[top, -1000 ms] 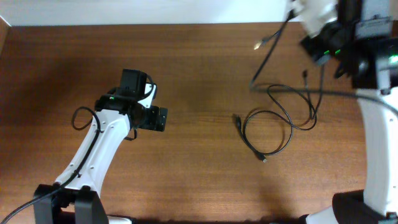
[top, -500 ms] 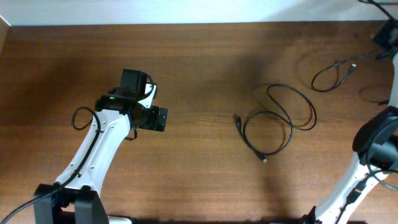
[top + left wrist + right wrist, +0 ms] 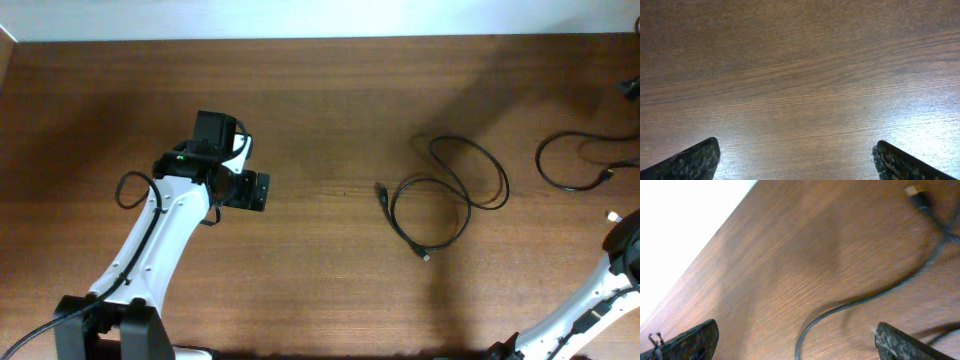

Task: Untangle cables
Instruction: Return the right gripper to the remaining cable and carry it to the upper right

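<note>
— Black cable [image 3: 542, 163] now lies by itself at the far right edge of the surface [image 3: 330, 110], well apart from the looped cable [image 3: 468, 208] in the middle; a second ago it hung from the right jaws
— And those jaws?
— Spread wide, nothing between them, the dropped cable [image 3: 860, 300] on the wood just below. Left jaws spread too, over bare wood
— So one cord looks freed; the middle loop probably needs straightening next
</note>
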